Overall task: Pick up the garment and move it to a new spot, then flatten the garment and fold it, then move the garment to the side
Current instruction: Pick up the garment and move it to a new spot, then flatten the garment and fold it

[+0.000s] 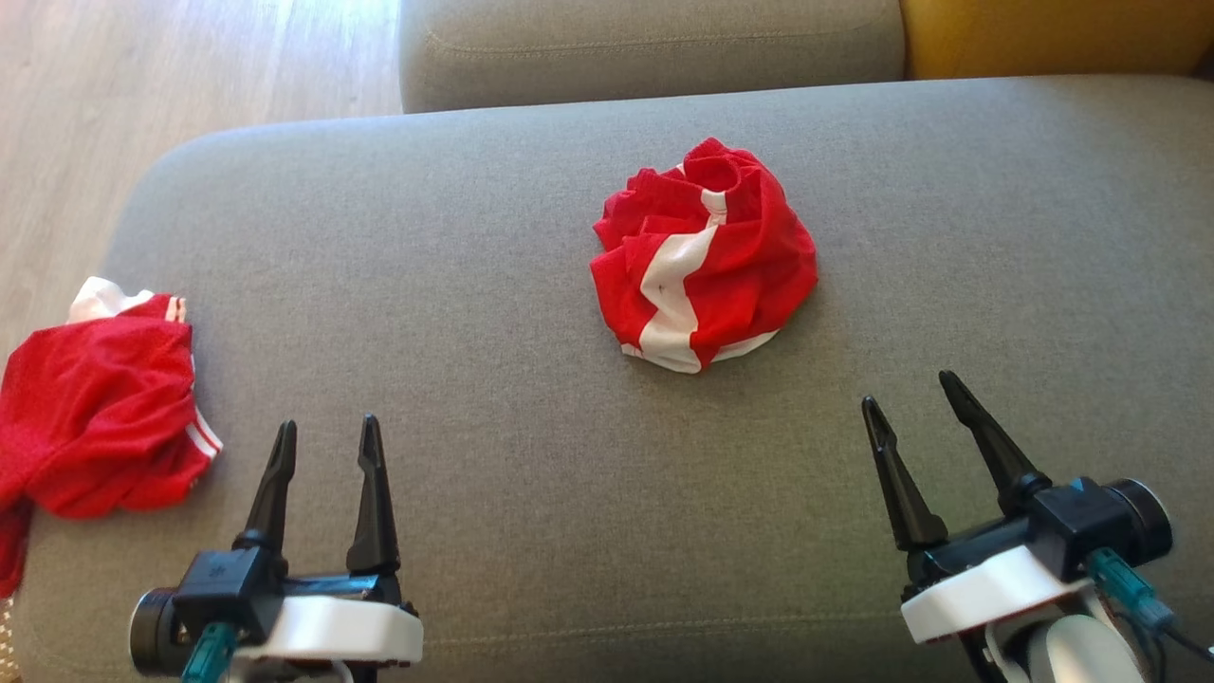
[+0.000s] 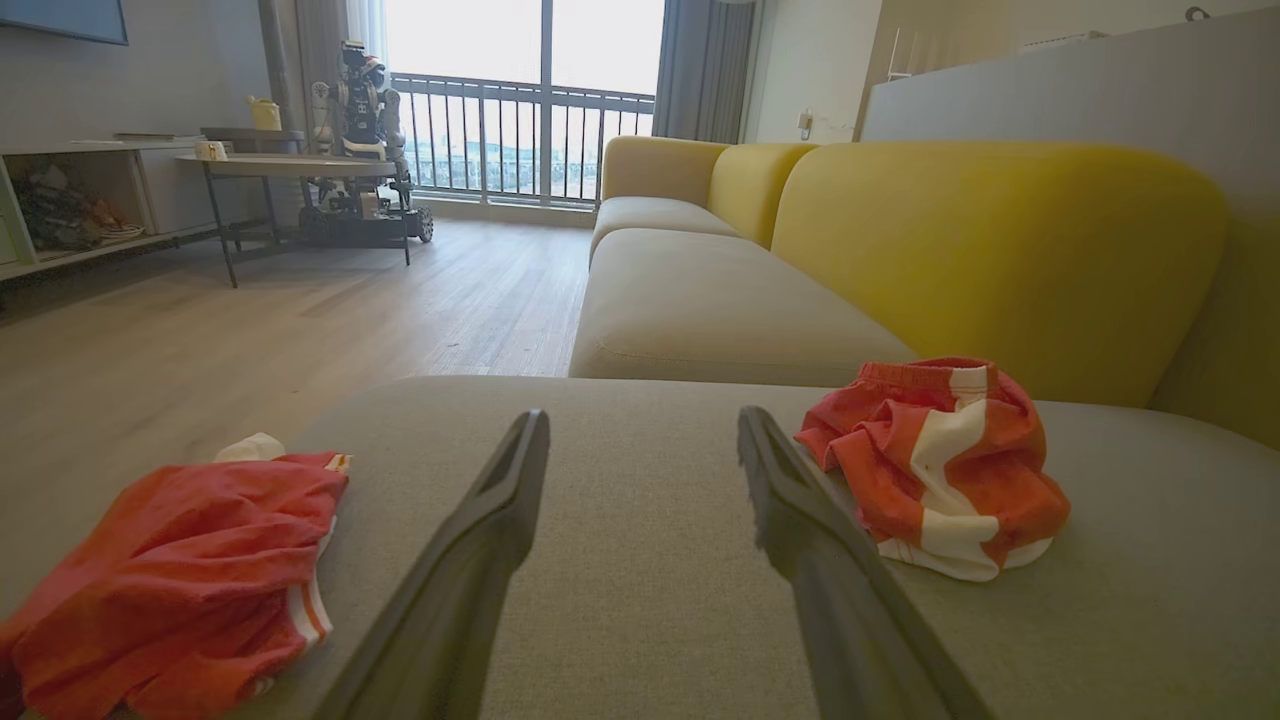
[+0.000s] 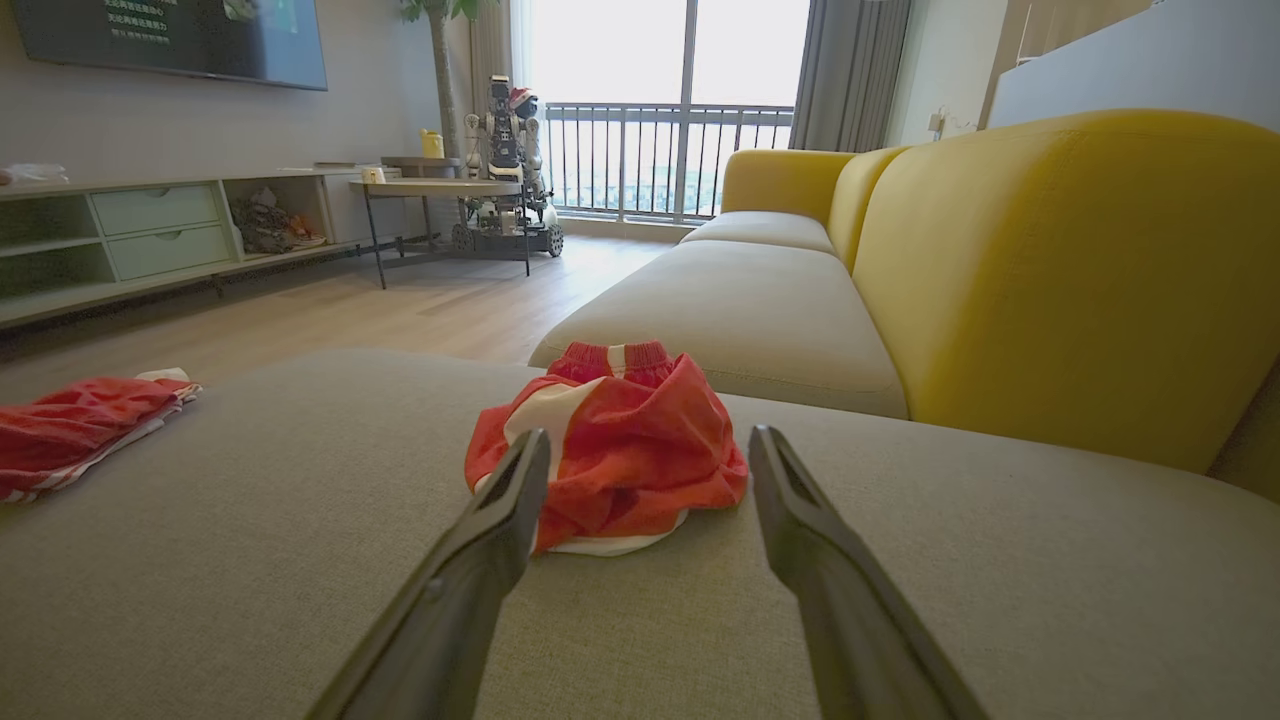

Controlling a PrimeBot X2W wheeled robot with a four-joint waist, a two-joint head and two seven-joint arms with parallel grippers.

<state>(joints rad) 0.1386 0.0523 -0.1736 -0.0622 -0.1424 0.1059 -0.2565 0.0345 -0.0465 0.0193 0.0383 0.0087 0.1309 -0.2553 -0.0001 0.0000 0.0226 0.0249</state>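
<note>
A crumpled red garment [image 1: 707, 256] with white stripes lies bunched in a heap on the grey sofa cushion [image 1: 493, 398], a little right of its middle. The left wrist view has this garment [image 2: 940, 465] to the right of the fingers; the right wrist view has the garment [image 3: 615, 460] just beyond the fingertips. My left gripper [image 1: 327, 444] stands open at the lower left, empty, well short of the heap. Near the lower right my right gripper [image 1: 915, 398] is open and empty too, its tips close to the heap's near right side.
A second red garment [image 1: 95, 417] with white trim drapes over the cushion's left edge. Yellow backrests [image 2: 1000, 260] rise behind the seat, with another grey cushion [image 1: 654, 47] beyond. Wooden floor [image 1: 142, 95] lies to the left; a table and another robot [image 3: 505, 140] stand far off.
</note>
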